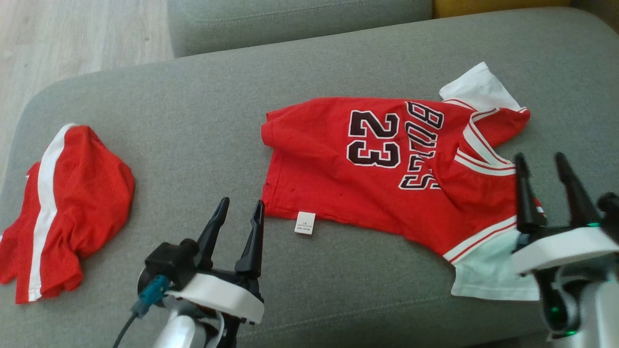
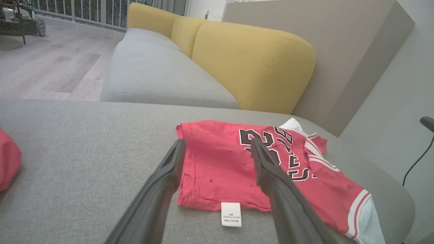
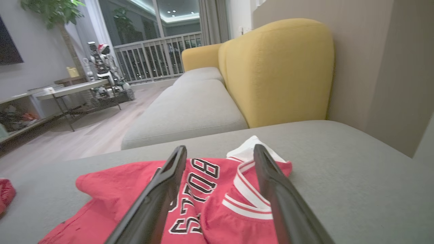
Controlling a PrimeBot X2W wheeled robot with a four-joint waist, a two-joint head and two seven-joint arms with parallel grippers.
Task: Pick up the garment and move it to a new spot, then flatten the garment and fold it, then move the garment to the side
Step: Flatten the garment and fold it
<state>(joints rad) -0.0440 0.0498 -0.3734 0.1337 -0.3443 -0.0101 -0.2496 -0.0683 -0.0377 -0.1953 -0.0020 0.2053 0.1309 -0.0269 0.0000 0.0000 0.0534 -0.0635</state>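
you had the garment (image 1: 387, 164) lying printed side up on the grey seat cushion (image 1: 193, 125), right of the cushion's middle, its hem toward the cushion's left end and its collar toward the right end. the left jaws and the right jaws both stood wide open and held nothing. the left ones hovered by the cushion's front edge, just beside the hem corner and the white label (image 1: 305, 223). the right ones hovered toward its right end, over the shoulder by the white sleeve (image 1: 488, 275). i'd judge the placing done and the flattening only partly so, since the cloth was creased around the collar and lettering. no fold was made yet, and the move aside remained. a second red piece (image 1: 67, 203) lay crumpled near the cushion's left end.
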